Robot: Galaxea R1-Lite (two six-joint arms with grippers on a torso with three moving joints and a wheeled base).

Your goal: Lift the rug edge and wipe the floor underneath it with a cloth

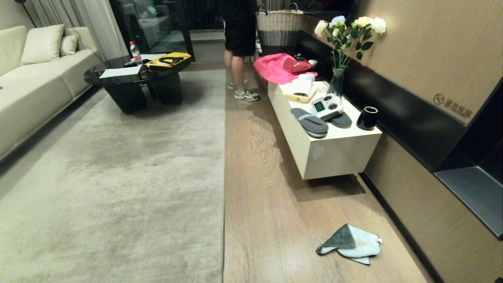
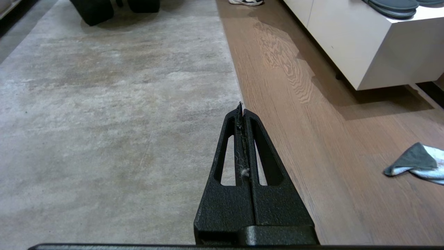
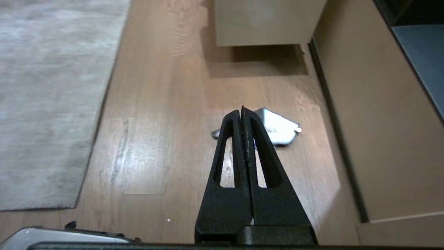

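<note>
**Two grippers closed on nothing, cloth lying loose on the floor**

Both of our grippers are clenched empty. The left gripper (image 2: 241,109) has its two black fingers pressed flat together, a few pale fibres caught along the seam, and it hangs above the rug edge (image 2: 231,69), with the tips right over the line where pile meets wood. The right gripper (image 3: 242,111) is shut just as tight and grasps nothing; in its wrist view the tips overlap the cloth (image 3: 277,130), but we cannot tell how far above it they are. Neither arm shows in our head view.

We take the white bench (image 1: 338,151) as our landmark. The cloth (image 1: 351,243) lies crumpled on the floor (image 1: 275,204) in front of the bench's near end, close to the dark skirting of the wall, a dark grey flap folded over its pale side. The rug edge (image 1: 224,177) runs straight and flat well to the left of the bench, with a broad strip of bare planks between them; the whole rug (image 1: 110,188) lies down, nothing lifted.

On the bench top we see a pair of grey slippers (image 1: 310,122), a white controller (image 1: 327,107), a black mug (image 1: 367,118), a glass vase of pale roses (image 1: 338,80) and a bright pink fabric (image 1: 277,68) at its far end. Beyond that far end a person (image 1: 240,51) stands in dark shorts and trainers, next to a woven basket (image 1: 279,29). Across the rug from the bench are a black round coffee table (image 1: 133,78) and a cream sofa (image 1: 35,86).
</note>
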